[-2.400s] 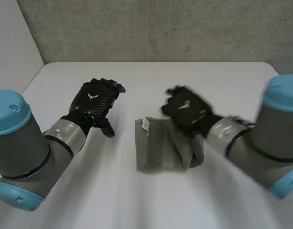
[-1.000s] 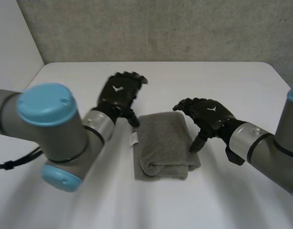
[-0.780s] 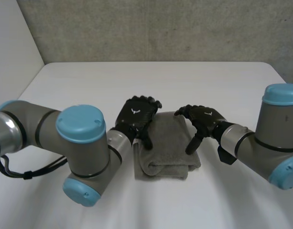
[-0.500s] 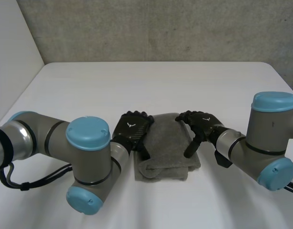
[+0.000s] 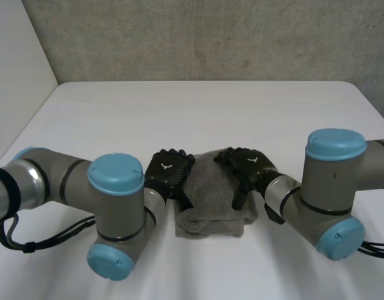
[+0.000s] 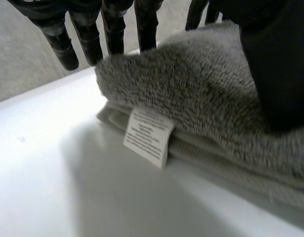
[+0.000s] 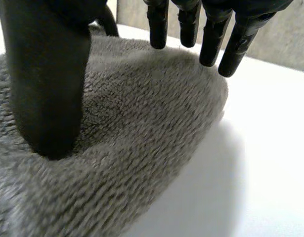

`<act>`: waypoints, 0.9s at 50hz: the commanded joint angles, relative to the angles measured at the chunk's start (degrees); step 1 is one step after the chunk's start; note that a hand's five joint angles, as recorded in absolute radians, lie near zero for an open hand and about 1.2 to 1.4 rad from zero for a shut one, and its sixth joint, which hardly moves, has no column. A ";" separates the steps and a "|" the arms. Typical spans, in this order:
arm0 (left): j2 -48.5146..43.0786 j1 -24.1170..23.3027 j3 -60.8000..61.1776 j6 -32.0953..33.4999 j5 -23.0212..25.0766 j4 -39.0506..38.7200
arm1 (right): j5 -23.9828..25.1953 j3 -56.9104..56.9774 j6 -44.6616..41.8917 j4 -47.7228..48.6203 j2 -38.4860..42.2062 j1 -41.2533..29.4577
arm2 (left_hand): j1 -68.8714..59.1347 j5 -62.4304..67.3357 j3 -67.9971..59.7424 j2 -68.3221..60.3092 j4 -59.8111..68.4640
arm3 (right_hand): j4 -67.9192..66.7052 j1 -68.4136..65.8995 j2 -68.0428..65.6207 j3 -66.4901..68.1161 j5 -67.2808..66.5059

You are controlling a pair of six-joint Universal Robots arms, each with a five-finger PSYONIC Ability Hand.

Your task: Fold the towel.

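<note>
The grey towel [image 5: 210,199] lies folded into a thick oblong pad at the table's middle, near the front. My left hand [image 5: 170,174] rests on its left edge, fingers straight and relaxed, open. My right hand [image 5: 246,166] lies on the right edge, also open. In the left wrist view the thumb [image 6: 275,74] sits on the towel [image 6: 201,98] and the fingers [image 6: 112,24] reach over its far end, above a white label [image 6: 149,136]. The right wrist view has the thumb [image 7: 48,84] pressing the pile of the towel [image 7: 142,128], with the fingertips [image 7: 211,39] just past its rounded fold.
The white table [image 5: 198,112] stretches bare behind the towel to a grey wall. Both forearms, grey with light-blue caps [image 5: 115,174], [image 5: 335,145], lie low on either side of the towel near the front edge.
Both hands have closed in on the towel from the sides and come down onto it; they now rest on its left and right edges. The towel has stayed folded.
</note>
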State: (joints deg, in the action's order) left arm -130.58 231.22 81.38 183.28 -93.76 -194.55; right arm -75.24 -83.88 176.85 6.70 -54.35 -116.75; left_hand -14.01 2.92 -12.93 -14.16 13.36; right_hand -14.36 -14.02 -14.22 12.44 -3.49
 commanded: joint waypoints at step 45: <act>26.87 14.61 -1.93 -4.25 -1.60 16.40 | -14.32 3.54 -2.91 -6.53 -23.44 7.94 | 3.46 -2.37 2.93 3.61 -3.36 | 4.36 4.02 4.22 -2.44 3.49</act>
State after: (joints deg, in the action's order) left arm -103.71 246.25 79.24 179.01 -95.35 -178.18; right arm -89.55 -80.32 173.92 0.22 -77.85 -108.80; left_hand -14.01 2.90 -12.93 -14.16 13.36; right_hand -14.37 -14.02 -14.22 12.44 -3.49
